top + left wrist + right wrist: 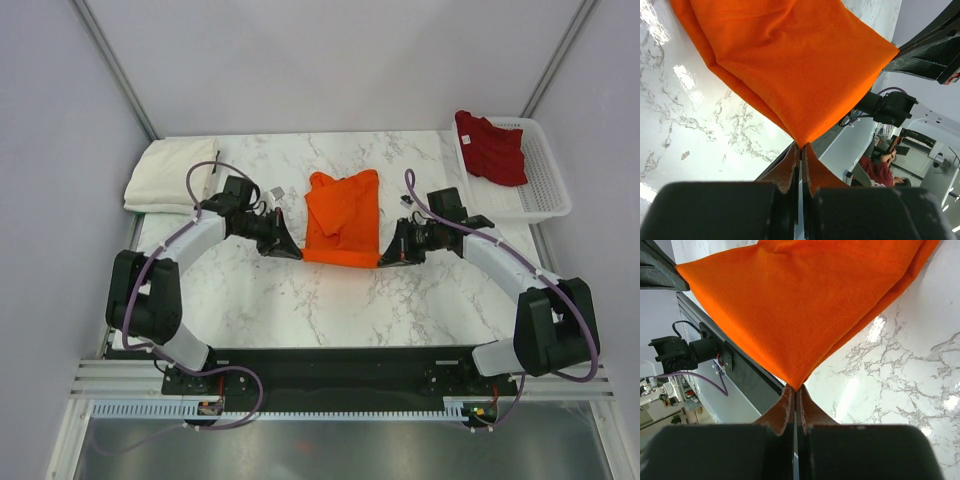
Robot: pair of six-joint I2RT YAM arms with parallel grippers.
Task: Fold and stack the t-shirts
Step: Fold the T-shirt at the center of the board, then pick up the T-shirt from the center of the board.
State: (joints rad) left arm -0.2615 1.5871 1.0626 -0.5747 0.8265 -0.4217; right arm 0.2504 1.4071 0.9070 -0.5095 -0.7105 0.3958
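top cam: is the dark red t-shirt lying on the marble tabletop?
No, the dark red cloth t-shirt lies crumpled inside the white plastic mesh basket at the table's far right corner.

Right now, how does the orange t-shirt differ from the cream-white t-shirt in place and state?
The orange t-shirt lies mid-table; the cream-white t-shirt sits at the far left corner. The left end effector and the right end effector pinch the orange one's near corners; nothing touches the cream-white one. The orange one is rumpled, the cream-white one neatly folded. Both rest on the table, except the orange one's raised near edge.
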